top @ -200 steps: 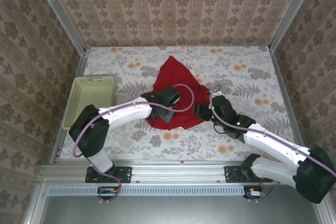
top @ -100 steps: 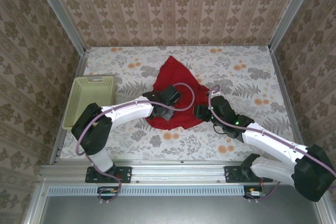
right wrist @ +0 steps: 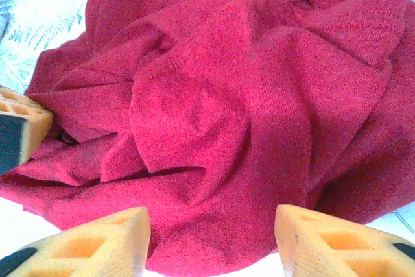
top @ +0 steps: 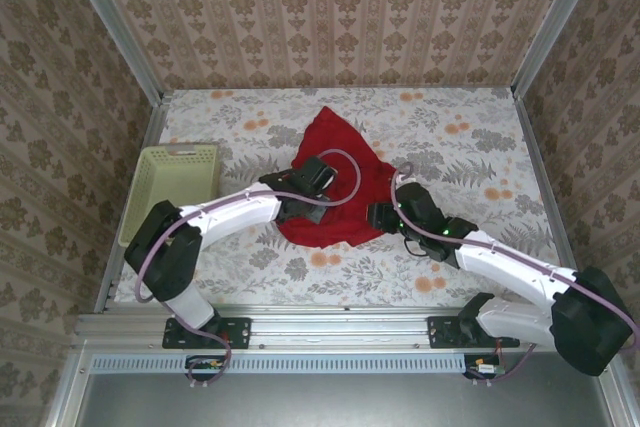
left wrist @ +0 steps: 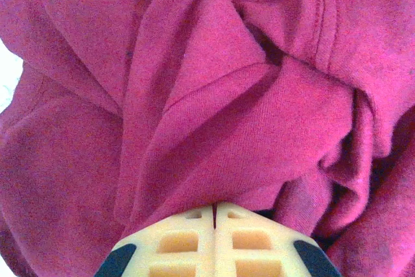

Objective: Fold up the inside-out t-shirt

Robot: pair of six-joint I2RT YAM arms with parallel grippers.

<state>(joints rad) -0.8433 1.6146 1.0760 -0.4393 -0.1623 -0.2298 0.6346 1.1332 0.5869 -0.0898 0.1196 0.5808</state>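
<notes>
Early in the task, by the look of it: untangling and spreading, no folding yet. Shirt [top: 335, 187] in a crumpled heap at the middle of the table [top: 470, 147], to the right of the basket [top: 175, 187] and apart from it. Deep creases everywhere, no flat side, no clear collar or sleeve to make out.

Next, most probably: bring the right gripper [right wrist: 211, 218] down on the near edge of the heap, close on one layer only, then draw away from the left gripper [left wrist: 214, 211] to stretch the cloth flat. Calls for care to catch a hem or a corner and not a bunch of folds. Perhaps also calls for turning the shirt right side out before any fold; hard to judge from here.

On the left: shut, with the pads [left wrist: 181, 241] pressed flat together. Seemingly pinching a ridge of the cloth that runs up from the tips, though not sure how much is really caught.

On the right: about half open, with fingers [right wrist: 97, 244] some way apart and nothing gripped. Hovering just at the near edge of the heap, with red cloth in the gap; touching or not, cannot tell.
</notes>
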